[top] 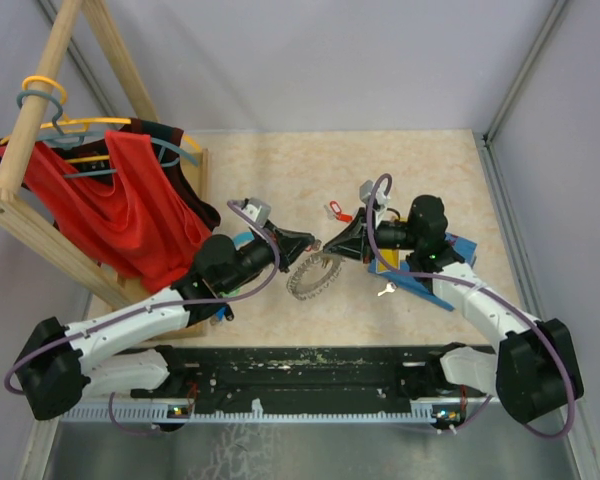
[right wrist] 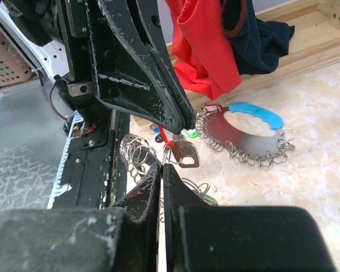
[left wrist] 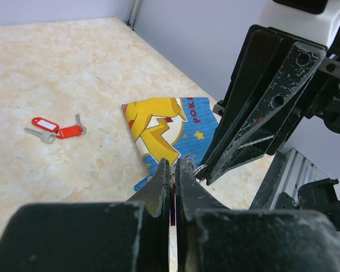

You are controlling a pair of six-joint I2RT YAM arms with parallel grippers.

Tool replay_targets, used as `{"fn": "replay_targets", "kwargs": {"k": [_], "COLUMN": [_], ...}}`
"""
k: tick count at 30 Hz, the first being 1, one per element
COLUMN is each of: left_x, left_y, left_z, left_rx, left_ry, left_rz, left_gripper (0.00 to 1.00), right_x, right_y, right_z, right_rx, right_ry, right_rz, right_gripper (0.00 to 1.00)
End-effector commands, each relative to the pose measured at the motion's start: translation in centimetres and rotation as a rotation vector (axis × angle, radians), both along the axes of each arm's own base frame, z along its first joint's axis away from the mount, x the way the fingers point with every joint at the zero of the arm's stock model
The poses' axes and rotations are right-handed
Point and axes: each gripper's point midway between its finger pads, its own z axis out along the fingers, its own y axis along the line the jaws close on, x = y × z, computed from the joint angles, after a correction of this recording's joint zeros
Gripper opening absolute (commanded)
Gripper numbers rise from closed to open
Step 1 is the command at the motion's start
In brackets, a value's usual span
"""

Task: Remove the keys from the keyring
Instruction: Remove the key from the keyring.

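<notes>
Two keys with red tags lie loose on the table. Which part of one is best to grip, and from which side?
Probably the red tag, from straight above, closing across its narrow width. The keys lie flat on the table, so nothing can slip under from the side, and the tag looks broader and thicker than the metal blade.

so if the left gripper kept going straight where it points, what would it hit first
Almost at once the right gripper, whose shut tips sit just ahead, nearly tip to tip with the left gripper; the exact gap is unclear.
</notes>
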Motion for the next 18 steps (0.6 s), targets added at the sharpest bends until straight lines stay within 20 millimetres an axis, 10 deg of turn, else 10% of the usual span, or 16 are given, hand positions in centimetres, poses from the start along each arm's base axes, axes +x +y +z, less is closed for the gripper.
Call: {"fn": "replay_targets", "kwargs": {"k": [1,18], "left_x": [0.12,-0.86], "left_y": [0.12,0.67], "left_z": [0.62,0.01], "left_rx": [-0.021,-0.033], "left_ry": [-0.068,-0.207], "left_rz": [0.002,-0.027], "left_gripper": [0.00,0.00], "right_x": [0.35,0.22], "right_y": [-0.03,-0.23], "right_z": [1.76,1.71], "right_rx": [0.044,0.050], "right_ry": [-0.060,-0.095], "right_rz": [-0.001,-0.012], "right_gripper": [0.00,0.00]}}
